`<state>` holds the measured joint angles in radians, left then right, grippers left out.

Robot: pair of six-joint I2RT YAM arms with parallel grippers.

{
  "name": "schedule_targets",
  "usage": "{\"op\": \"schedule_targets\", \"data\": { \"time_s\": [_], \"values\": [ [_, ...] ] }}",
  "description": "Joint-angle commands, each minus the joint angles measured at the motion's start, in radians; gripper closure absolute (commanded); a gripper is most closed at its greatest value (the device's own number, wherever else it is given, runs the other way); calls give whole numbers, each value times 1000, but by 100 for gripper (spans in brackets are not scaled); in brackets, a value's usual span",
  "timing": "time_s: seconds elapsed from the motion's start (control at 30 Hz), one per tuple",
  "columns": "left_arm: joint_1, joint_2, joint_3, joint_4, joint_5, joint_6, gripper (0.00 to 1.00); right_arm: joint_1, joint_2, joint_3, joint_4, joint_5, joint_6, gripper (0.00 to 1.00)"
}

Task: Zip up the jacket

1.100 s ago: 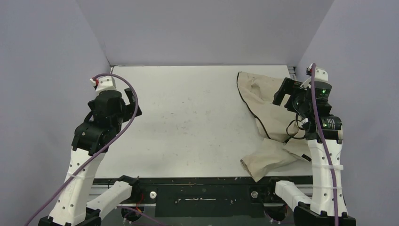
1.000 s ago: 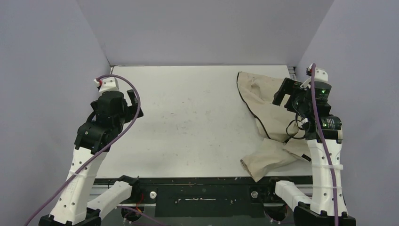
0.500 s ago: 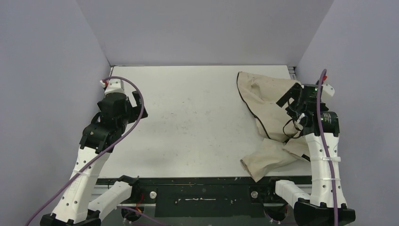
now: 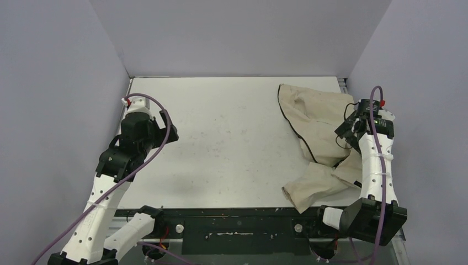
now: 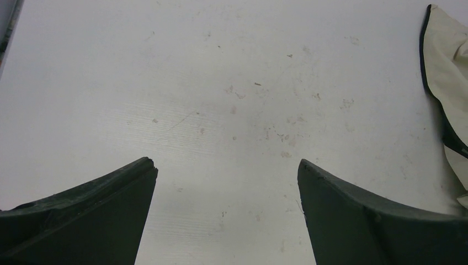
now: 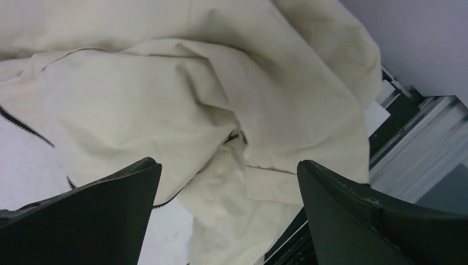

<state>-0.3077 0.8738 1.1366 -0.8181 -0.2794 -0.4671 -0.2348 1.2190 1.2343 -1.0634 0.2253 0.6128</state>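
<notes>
The beige jacket (image 4: 309, 118) lies crumpled at the table's right side, one sleeve end near the front edge (image 4: 301, 193). Its dark zipper edge (image 4: 288, 118) runs along the left border, unzipped. My right gripper (image 4: 346, 128) hovers open over the jacket's right part; in the right wrist view folded fabric (image 6: 165, 99) and a stretch of zipper teeth (image 6: 22, 130) lie below the gripper (image 6: 228, 164), nothing between the fingers. My left gripper (image 4: 169, 127) hangs open above bare table at the left, far from the jacket. Its wrist view shows the gripper (image 5: 225, 164) empty and the jacket edge (image 5: 450, 66) far right.
The white table (image 4: 221, 138) is walled in by grey panels on three sides. A black rail (image 4: 237, 212) runs along the near edge. The table's right edge and metal frame (image 6: 408, 149) sit close beside the jacket.
The left arm has moved only slightly, staying at the table's left side. The right arm has swung, its wrist turning so the gripper points down over the jacket. Both grippers stayed open.
</notes>
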Motion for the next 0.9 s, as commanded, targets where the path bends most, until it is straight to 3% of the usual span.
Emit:
{"op": "schedule_targets", "data": {
  "time_s": [0.0,0.27,0.47,0.63,0.87],
  "values": [
    [4,9,-2,63,49,-28,3,-98,-7,7,48,65,-114,0],
    [4,68,26,90,140,-36,3,-140,62,-39,133,218,-105,0],
    [4,91,15,116,222,-83,3,-155,131,20,165,64,-131,0],
    [2,83,-15,141,271,-113,3,-156,178,-24,243,-88,-127,0],
    [3,50,-6,117,239,-95,3,-152,255,-119,346,-255,-140,19]
  ]
}}
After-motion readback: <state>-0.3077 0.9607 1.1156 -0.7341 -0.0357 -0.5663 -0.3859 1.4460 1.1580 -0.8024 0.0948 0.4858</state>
